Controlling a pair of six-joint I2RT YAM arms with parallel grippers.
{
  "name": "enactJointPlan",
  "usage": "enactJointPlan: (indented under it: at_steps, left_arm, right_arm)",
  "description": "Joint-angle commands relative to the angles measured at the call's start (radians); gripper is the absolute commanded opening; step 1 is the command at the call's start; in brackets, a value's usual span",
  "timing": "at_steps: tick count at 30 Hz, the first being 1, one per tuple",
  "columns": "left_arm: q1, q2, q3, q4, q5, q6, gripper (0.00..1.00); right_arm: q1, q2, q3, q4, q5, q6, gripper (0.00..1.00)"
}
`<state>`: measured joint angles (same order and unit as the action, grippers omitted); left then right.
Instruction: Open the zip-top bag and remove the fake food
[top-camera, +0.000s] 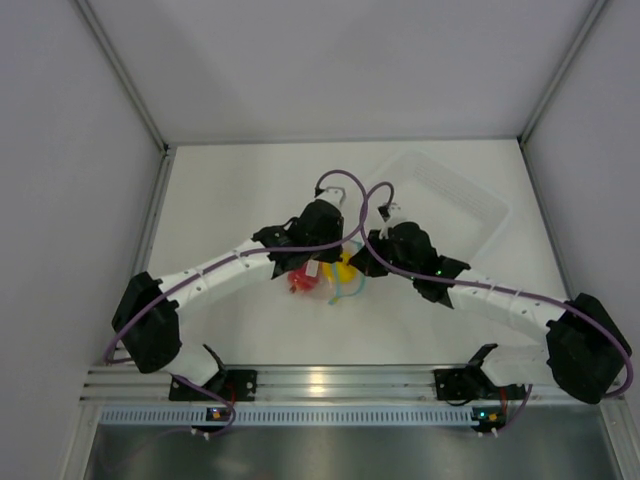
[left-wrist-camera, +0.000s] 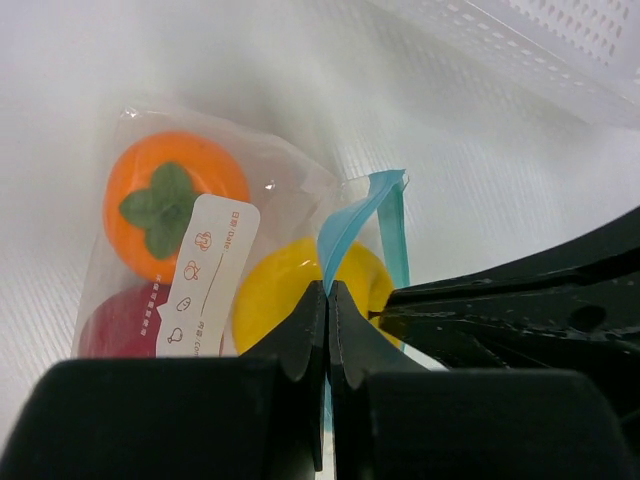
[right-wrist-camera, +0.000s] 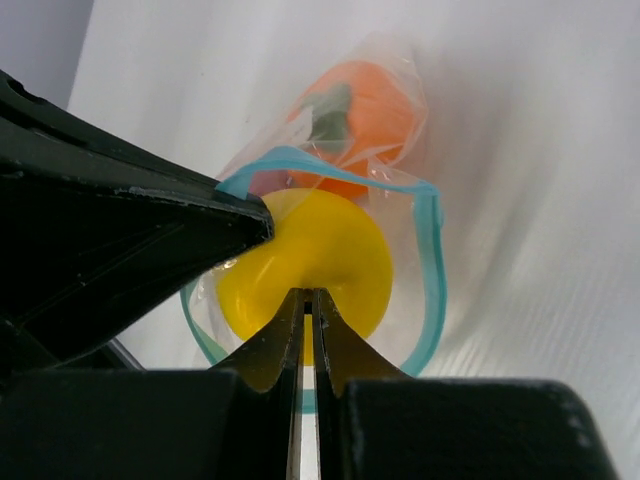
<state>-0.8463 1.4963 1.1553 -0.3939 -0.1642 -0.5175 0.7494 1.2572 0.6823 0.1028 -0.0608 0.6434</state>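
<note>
Blue-edged zip-top bag (left-wrist-camera: 205, 270) clamped at mouth by left end effector (left-wrist-camera: 328, 290); right end effector (right-wrist-camera: 307, 297) at yellow fruit (right-wrist-camera: 320, 250) inside.

The top view looks down from above and behind, with the arm bases at 6 o'clock. Both wrist views sit very close to the zip-top bag (top-camera: 328, 278), which all three share. The left wrist view sees the right gripper (left-wrist-camera: 385, 315) at 3 o'clock, the right wrist view the left gripper (right-wrist-camera: 262, 225) at 9.

The zip-top bag (left-wrist-camera: 290, 195) is clear (zip strip (left-wrist-camera: 352, 215) light blue), the fake food (left-wrist-camera: 140, 180) yellow, red and green-topped orange.
</note>
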Motion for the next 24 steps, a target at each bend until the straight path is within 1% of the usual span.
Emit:
enactJointPlan:
  at_steps: [1, 10, 15, 20, 23, 24]
  left_arm:
    - [0.001, -0.005, -0.020, 0.041, -0.055, -0.021, 0.00]
    - [0.007, -0.033, -0.037, 0.041, -0.107, -0.045, 0.00]
    - [0.013, -0.050, -0.051, 0.041, -0.120, -0.059, 0.00]
    - [0.012, -0.079, -0.068, 0.043, -0.123, -0.072, 0.00]
    - [0.013, -0.099, -0.080, 0.043, -0.127, -0.075, 0.00]
    - [0.013, -0.103, -0.083, 0.043, -0.127, -0.076, 0.00]
  right_arm:
    - [-0.013, -0.070, 0.071, -0.100, 0.082, -0.076, 0.00]
    - [-0.013, -0.189, 0.132, -0.314, 0.168, -0.177, 0.00]
    - [-0.027, -0.222, 0.210, -0.414, 0.220, -0.246, 0.00]
    - [-0.110, -0.199, 0.287, -0.451, 0.217, -0.295, 0.00]
    - [-0.174, -0.122, 0.374, -0.491, 0.219, -0.335, 0.00]
    - [-0.189, -0.075, 0.399, -0.508, 0.228, -0.358, 0.00]
